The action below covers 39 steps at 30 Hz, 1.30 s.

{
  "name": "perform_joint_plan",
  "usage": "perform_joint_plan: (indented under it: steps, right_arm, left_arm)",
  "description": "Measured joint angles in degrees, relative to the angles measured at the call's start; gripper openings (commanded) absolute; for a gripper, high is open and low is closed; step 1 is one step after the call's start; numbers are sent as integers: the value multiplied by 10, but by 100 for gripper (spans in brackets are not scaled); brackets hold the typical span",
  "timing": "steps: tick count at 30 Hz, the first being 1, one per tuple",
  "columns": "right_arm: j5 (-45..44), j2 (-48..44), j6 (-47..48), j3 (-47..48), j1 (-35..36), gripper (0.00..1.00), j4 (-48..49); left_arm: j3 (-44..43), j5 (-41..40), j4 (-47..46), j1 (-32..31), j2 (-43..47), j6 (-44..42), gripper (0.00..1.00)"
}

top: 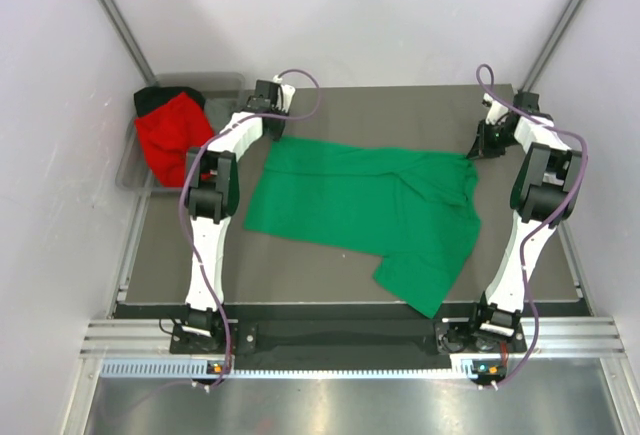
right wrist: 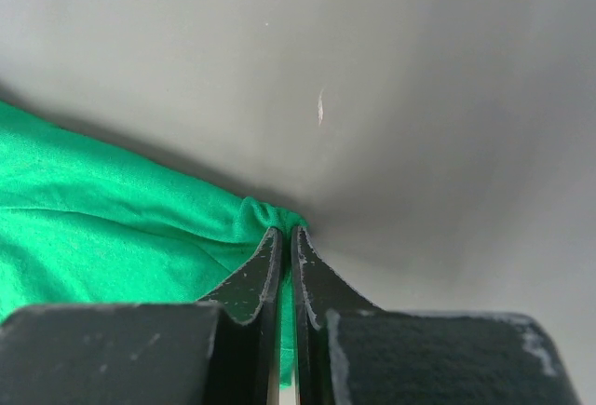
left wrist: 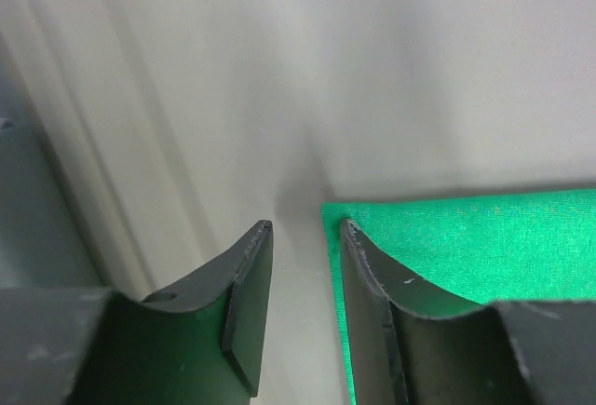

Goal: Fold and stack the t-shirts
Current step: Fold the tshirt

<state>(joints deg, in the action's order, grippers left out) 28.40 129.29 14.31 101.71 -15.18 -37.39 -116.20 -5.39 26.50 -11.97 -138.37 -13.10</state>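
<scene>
The bright green t-shirt [top: 370,205] lies spread across the dark table, one sleeve reaching toward the near edge. My left gripper [top: 274,135] is at its far left corner. In the left wrist view that gripper [left wrist: 305,228] is open, its right finger resting along the edge of the green cloth [left wrist: 484,237], with bare table in the gap. My right gripper [top: 480,147] is at the far right corner, and in its wrist view it [right wrist: 287,230] is shut on a bunched fold of the green t-shirt [right wrist: 112,209]. A red t-shirt [top: 170,140] and a black t-shirt [top: 150,100] lie piled at the far left.
A grey plastic bin [top: 215,80] sits at the far left corner of the table, under the red and black shirts. White walls enclose the table on the left, right and back. Both arms reach from the near edge to the far side.
</scene>
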Motion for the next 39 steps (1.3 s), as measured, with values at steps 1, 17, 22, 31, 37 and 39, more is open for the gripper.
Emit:
perform_joint_plan:
  steps: [1, 17, 22, 31, 37, 39]
  right_arm:
    - [0, 0, 0, 0, 0, 0, 0]
    - [5, 0, -2, -5, 0, 0, 7]
    - [6, 0, -4, -5, 0, 0, 9]
    - [7, 0, -4, -6, 0, 0, 10]
    - [7, 0, -4, -6, 0, 0, 10]
    - [7, 0, -5, -6, 0, 0, 10]
  left_arm:
    - [0, 5, 1, 2, 0, 2, 41]
    - [29, 68, -4, 21, 21, 40, 49]
    - [36, 84, -3, 21, 25, 52, 48]
    - [32, 109, 14, 21, 24, 62, 34]
    - [10, 127, 31, 20, 12, 66, 0]
    - [8, 133, 33, 20, 10, 67, 0]
